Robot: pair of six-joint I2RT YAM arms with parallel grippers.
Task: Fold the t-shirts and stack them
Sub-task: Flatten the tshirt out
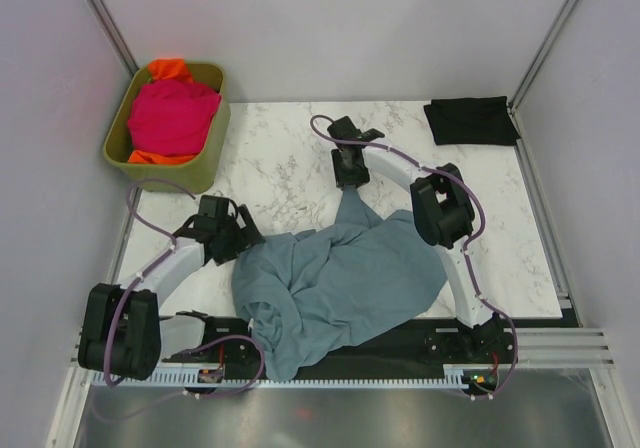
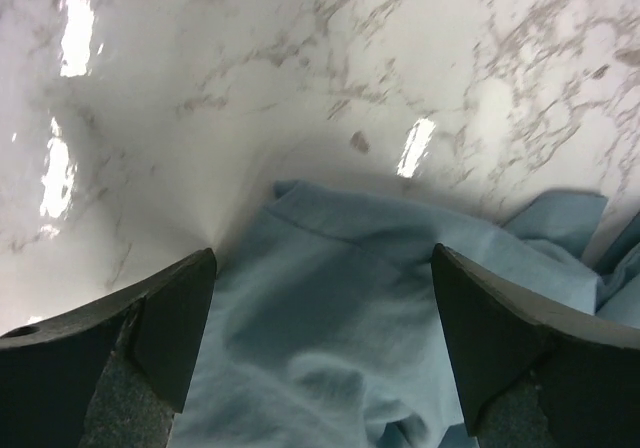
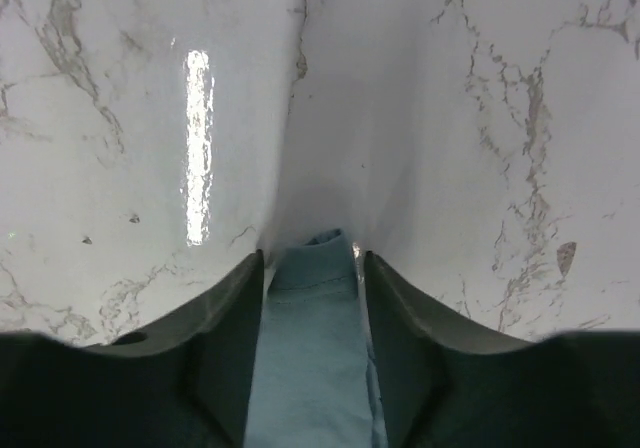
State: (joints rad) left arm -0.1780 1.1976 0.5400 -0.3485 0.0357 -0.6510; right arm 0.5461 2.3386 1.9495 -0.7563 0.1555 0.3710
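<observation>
A slate blue-grey t-shirt (image 1: 340,278) lies crumpled on the marble table (image 1: 270,148), its near edge hanging over the front rail. My left gripper (image 1: 243,236) stands open at the shirt's left edge, and in the left wrist view a fold of the cloth (image 2: 340,298) lies between the wide-apart fingers of the gripper (image 2: 322,258). My right gripper (image 1: 350,180) is at the shirt's far tip. Its jaws (image 3: 313,260) are partly closed around a narrow hemmed strip (image 3: 310,368) that lies flat, unsqueezed. A black t-shirt (image 1: 470,120) lies folded at the back right. Magenta-pink (image 1: 172,116) and orange (image 1: 168,68) t-shirts sit in the bin.
An olive-green plastic bin (image 1: 222,108) stands at the back left, partly off the table. Grey walls close in the left, back and right sides. Purple cables loop off both arms. A slotted rail (image 1: 330,373) runs along the front edge under the shirt.
</observation>
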